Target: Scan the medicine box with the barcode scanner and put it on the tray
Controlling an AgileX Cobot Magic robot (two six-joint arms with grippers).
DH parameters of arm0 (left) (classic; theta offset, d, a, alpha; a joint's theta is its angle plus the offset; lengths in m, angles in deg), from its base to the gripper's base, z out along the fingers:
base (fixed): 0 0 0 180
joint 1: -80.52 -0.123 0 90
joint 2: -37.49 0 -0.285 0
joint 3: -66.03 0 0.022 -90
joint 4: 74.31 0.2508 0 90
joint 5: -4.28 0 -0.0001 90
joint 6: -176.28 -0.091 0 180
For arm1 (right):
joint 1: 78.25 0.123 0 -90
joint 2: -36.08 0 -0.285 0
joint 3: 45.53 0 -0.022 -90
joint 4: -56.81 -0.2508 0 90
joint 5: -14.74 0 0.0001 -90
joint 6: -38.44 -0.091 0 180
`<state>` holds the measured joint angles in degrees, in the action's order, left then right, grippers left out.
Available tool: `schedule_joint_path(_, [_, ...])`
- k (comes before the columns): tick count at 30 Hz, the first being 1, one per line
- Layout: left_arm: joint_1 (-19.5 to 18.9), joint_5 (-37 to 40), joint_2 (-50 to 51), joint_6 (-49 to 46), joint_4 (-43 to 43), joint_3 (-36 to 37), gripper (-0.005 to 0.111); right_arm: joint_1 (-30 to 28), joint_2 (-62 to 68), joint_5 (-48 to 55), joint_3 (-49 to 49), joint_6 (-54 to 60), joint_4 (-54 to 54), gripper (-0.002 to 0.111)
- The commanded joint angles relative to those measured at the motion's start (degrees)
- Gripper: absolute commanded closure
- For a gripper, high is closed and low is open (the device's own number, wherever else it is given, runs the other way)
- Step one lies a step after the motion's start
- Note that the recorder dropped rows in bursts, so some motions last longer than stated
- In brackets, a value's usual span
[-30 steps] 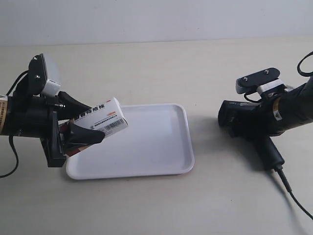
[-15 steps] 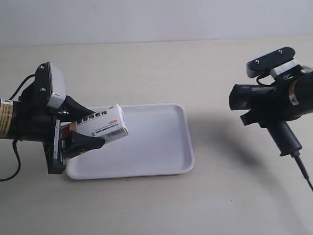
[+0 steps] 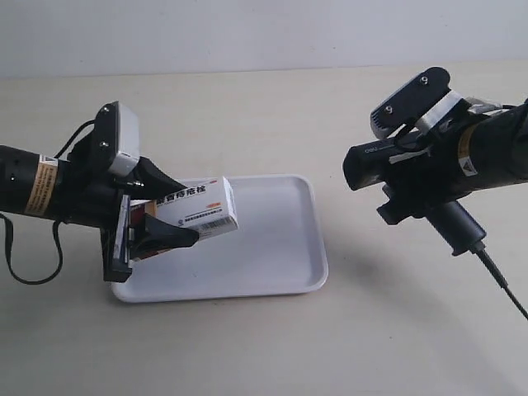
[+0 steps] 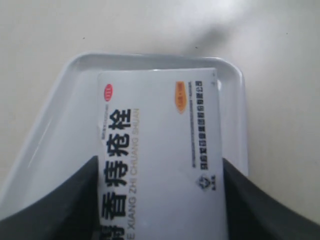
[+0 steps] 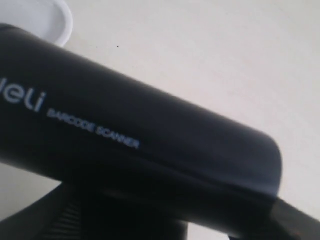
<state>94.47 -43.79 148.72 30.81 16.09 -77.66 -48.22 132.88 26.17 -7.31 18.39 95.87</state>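
While both arms hang above the pale tabletop (image 3: 247, 346), the scene reads as follows:

Left gripper (image 3: 169, 216): at the left of the exterior view, it pinches the medicine box (image 3: 196, 209) between its two black fingers (image 3: 165, 236); the left wrist view shows a dark finger (image 4: 60, 200) pressed against each long side of the carton.

Medicine box: held in the air over the left part of the tray (image 3: 272, 247), tilted, with the barcode face turned toward the camera of the exterior view and the side with large dark characters facing up. In the left wrist view the box (image 4: 160, 150) fills the middle of the frame, white with dark characters and a small orange mark.

Tray: white, rectangular with rounded corners, flat on the tabletop at centre-left of the exterior view; its rim (image 4: 150, 57) curves behind the box in the left wrist view.

Right gripper: at the right of the exterior view, it carries the barcode scanner (image 3: 412, 177); its fingers are hidden behind the scanner body, so I cannot tell exactly how they close on it.

Barcode scanner: lifted off the tabletop at the right, well apart from the box, head toward the tray and handle slanting down to the lower right, where the black cable (image 3: 503, 285) trails off. In the right wrist view its black body (image 5: 125, 150) reads "BARCODE SCANNER".
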Motion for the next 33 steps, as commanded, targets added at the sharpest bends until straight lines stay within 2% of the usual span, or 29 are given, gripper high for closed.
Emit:
schedule_joint_path(1, [3.45, 0.71, 0.31, 2.22, 1.11, -2.06, 0.107, 0.68, -0.07, 0.2, -0.28, 0.64, -0.47, 0.108])
schedule_joint_path(6, [5.79, 4.28, 0.31, 6.39, 1.84, -4.51, 0.107, 0.68, -0.07, 2.0, 0.22, 0.77, -1.2, 0.108])
schedule_joint_path(11, [8.14, 7.61, 0.31, 13.37, 6.38, -7.48, 0.107, 0.68, -0.07, 1.75, 0.35, 1.44, -0.98, 0.108])
schedule_joint_path(14, [8.29, 8.84, 0.31, 16.9, 9.54, -8.42, 0.107, 0.68, -0.07, 3.43, 0.35, 2.14, -0.52, 0.108])
schedule_joint_path(18, [8.29, 8.73, 0.31, 17.14, 9.54, -8.54, 0.107, 0.68, -0.07, 7.17, 0.35, 1.44, 3.59, 0.108])
schedule_joint_path(25, [8.29, 9.03, 1.33, 17.69, 9.54, -8.54, 0.107, 0.52, 0.37, 1.96, 0.35, -2.43, 3.46, 0.108])
schedule_joint_path(29, [8.29, 14.38, 6.62, 18.53, -1.4, -8.54, 0.107, -4.91, 6.31, -5.4, 0.35, -10.11, 3.58, 0.108])
schedule_joint_path(33, [8.29, 16.82, 9.14, 18.2, -2.41, -8.54, 0.107, -8.09, 13.4, -11.42, 0.25, -10.35, 2.94, 0.108])
